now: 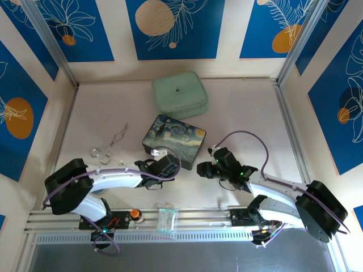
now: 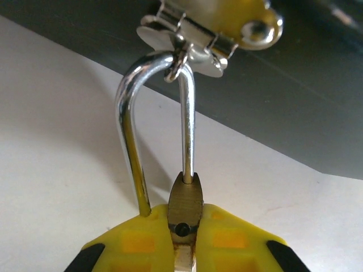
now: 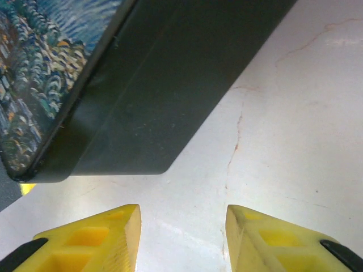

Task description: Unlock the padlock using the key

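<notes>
We find the box (image 1: 174,137) mid-table (image 1: 244,113), the case (image 1: 180,94) just behind it and the wire piece (image 1: 110,145) well to its left. On the box's near side the padlock (image 2: 185,207) hooks through the latch (image 2: 210,28), its body between the fingers of our left gripper (image 2: 184,241); our right gripper (image 3: 181,226) sits just off the box's near right corner

The white-and-black left arm (image 1: 113,180) lies low from the near left corner of the bench and reaches right along the near edge toward the middle. Its left tool (image 2: 184,229) has its yellow fingers (image 2: 136,241) pressed onto the body of a small brass padlock (image 2: 186,205). The right arm (image 1: 275,191) bends in from the near right corner and points left. The right tool (image 3: 182,218) hangs close above the bench, jaws parted with nothing between them.
</notes>
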